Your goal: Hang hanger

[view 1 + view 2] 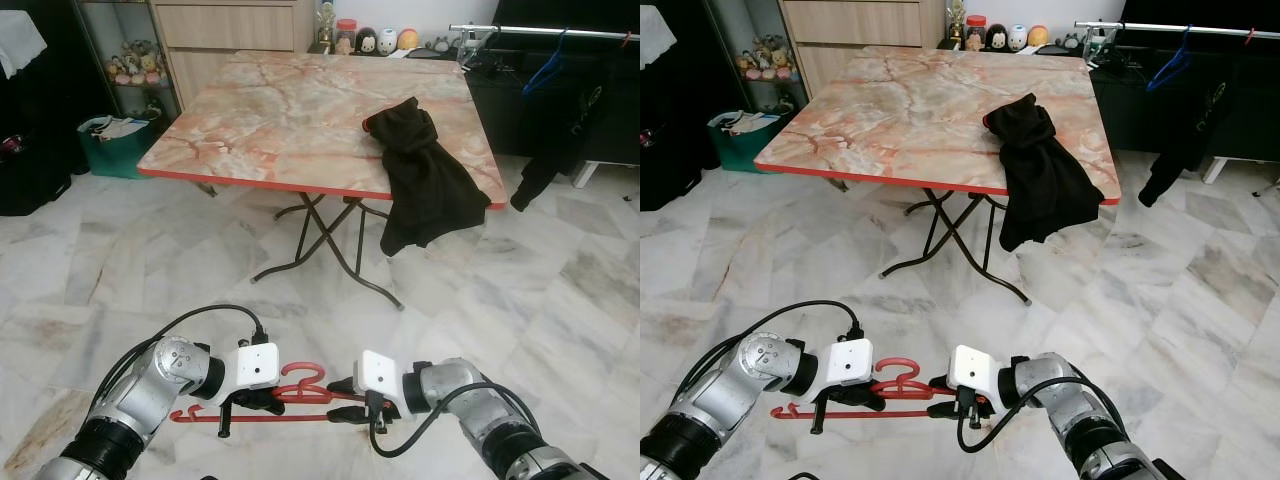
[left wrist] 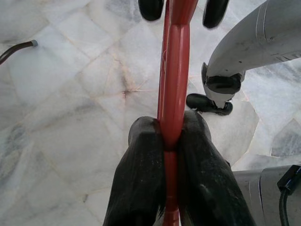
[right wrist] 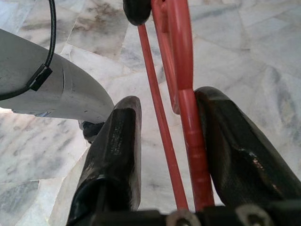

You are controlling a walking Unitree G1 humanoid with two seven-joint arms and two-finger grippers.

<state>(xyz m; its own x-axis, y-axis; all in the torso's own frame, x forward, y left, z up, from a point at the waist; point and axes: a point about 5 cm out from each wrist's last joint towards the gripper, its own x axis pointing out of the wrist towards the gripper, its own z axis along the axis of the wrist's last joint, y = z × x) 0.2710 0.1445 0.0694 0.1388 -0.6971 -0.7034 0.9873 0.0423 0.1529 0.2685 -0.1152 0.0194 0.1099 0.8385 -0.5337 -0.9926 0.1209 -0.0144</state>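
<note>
Red hanger (image 1: 285, 398) held high btwn both grippers, over marble floor. Left gripper (image 2: 170, 141) clenched on its bar. Right gripper (image 3: 164, 141) fingers apart, bar against one finger, no clamp. Judging: light, stiff, slick plastic; grip near the hook neck.

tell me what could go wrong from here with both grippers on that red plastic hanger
1. The left gripper pinches the red plastic hanger tight, but the right gripper stands open around it, one finger apart, so the hanger may tip or swing.
2. The silver clothes rail stands beyond the marble-pattern folding table; the hanger could knock its edge on the way.
3. The black garment hangs off the table and might snag.
</note>
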